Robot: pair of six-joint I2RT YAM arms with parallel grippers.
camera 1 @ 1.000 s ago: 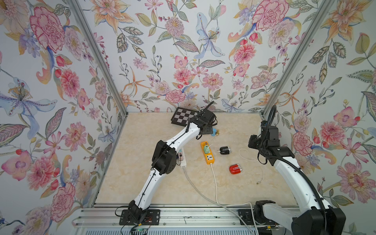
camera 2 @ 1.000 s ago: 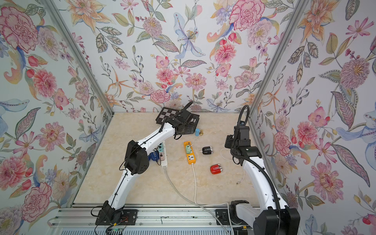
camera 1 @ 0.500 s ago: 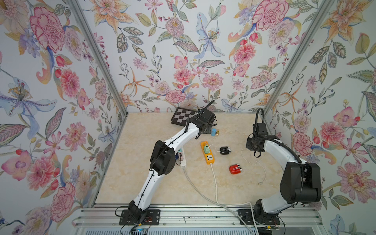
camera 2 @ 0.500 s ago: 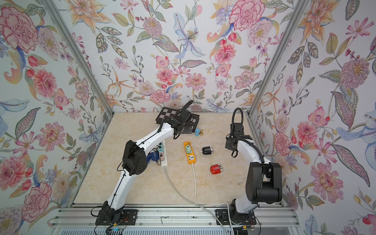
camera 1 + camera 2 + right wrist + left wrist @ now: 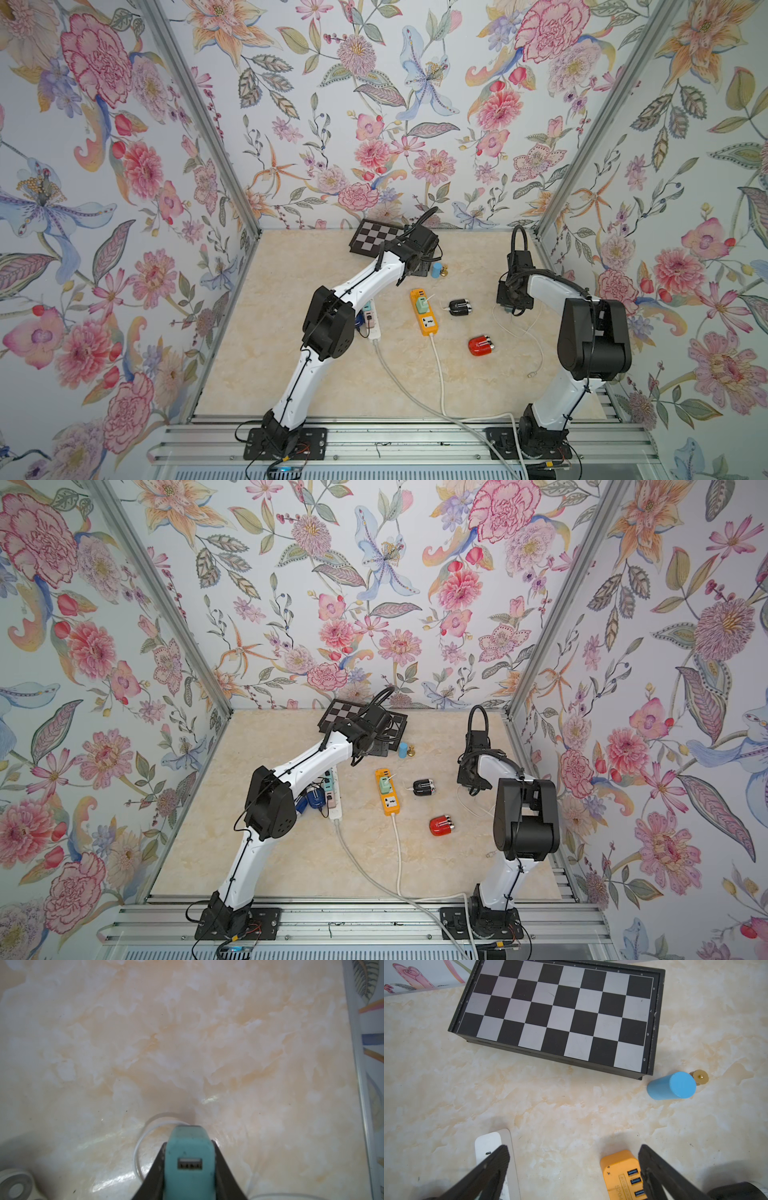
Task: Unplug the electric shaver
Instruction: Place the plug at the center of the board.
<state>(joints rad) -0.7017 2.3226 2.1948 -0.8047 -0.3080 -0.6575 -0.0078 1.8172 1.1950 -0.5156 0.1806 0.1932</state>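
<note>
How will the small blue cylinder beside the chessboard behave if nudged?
The small blue cylinder stands on end, taller than wide: a high nudge would probably tip it. Tipped, its round side would likely roll across the smooth marble-look tabletop. It looks rigid.

Floral-papered walls (image 5: 374, 104), metal corner posts (image 5: 203, 124), seemingly marble-patterned beige floor (image 5: 291, 257).

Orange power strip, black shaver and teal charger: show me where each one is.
orange power strip (image 5: 428, 322), in a top view, on its empty socket
black shaver (image 5: 459, 308), in a top view, middle of its body
teal charger (image 5: 190, 1163), right wrist view, on its USB port
</note>
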